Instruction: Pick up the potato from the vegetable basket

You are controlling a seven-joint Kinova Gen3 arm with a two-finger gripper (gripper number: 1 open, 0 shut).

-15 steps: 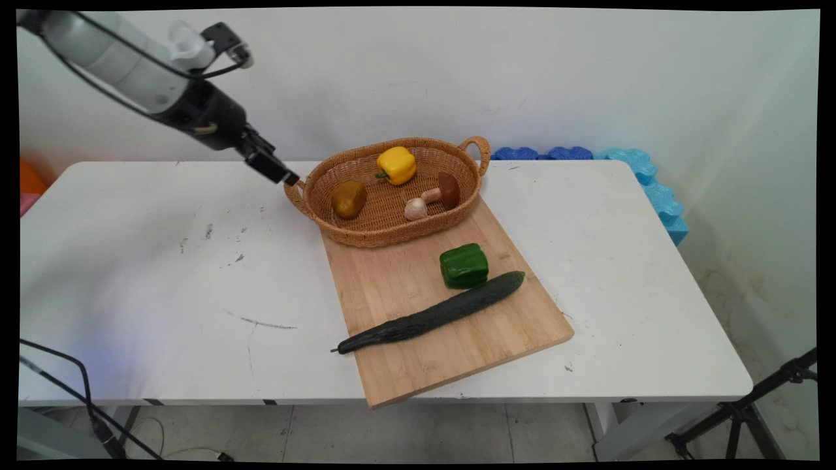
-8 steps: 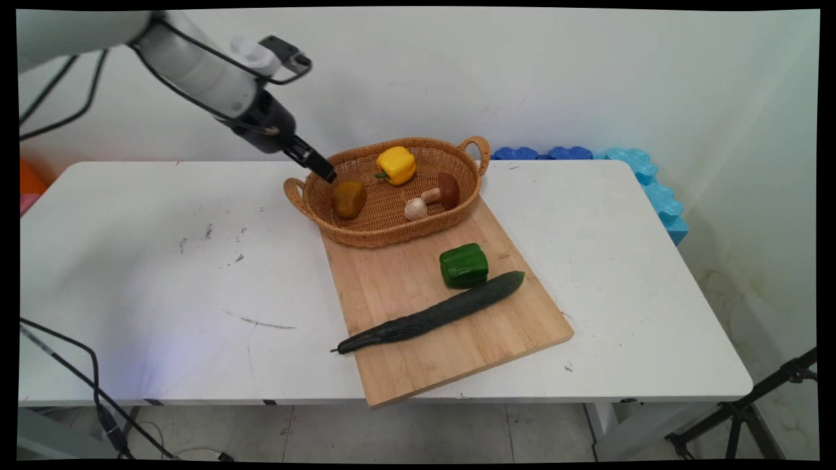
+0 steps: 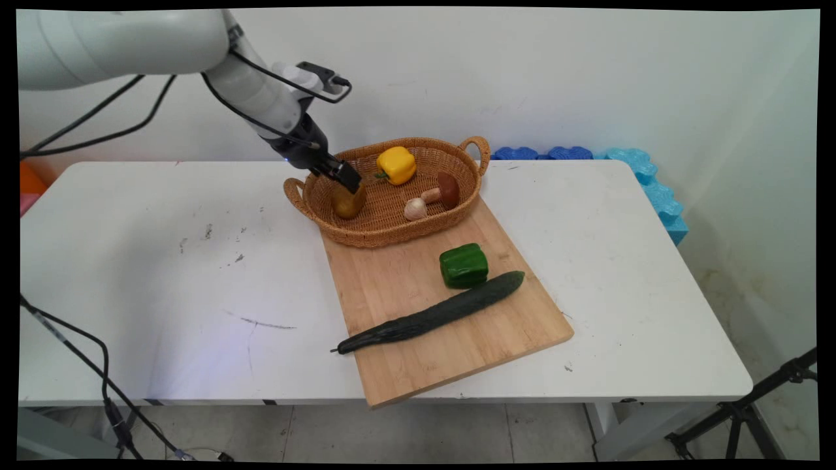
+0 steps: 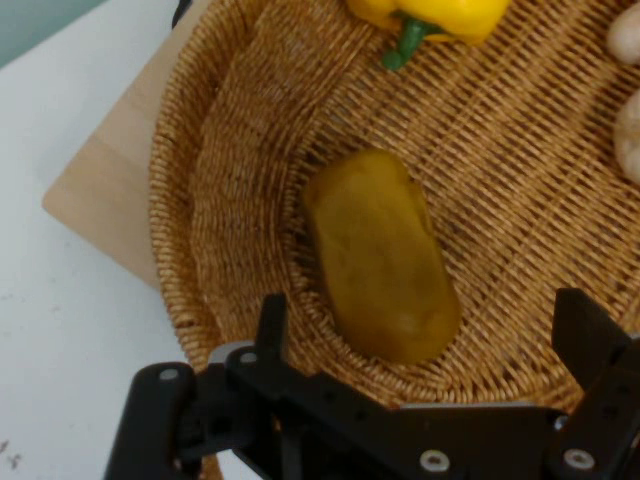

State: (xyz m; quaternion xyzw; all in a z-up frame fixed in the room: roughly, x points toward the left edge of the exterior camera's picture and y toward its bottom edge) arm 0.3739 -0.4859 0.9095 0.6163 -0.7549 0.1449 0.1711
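A wicker basket (image 3: 385, 228) (image 4: 230, 180) stands at the far end of a wooden cutting board (image 3: 431, 339). In its left part lies a brown potato (image 3: 347, 203) (image 4: 380, 255). My gripper (image 3: 349, 180) (image 4: 428, 325) hangs open just above the potato, one finger on each side of it, without touching it. A yellow bell pepper (image 3: 396, 164) (image 4: 430, 15), a mushroom (image 3: 444, 190) and a garlic bulb (image 3: 415, 209) (image 4: 630, 140) also lie in the basket.
A green bell pepper (image 3: 464, 265) and a long dark cucumber (image 3: 431, 314) lie on the board in front of the basket. Blue foam pieces (image 3: 643, 179) sit at the table's far right corner. Black cables hang at the left.
The arm has swung right and down, from beside the basket's left handle to over the potato inside the basket.
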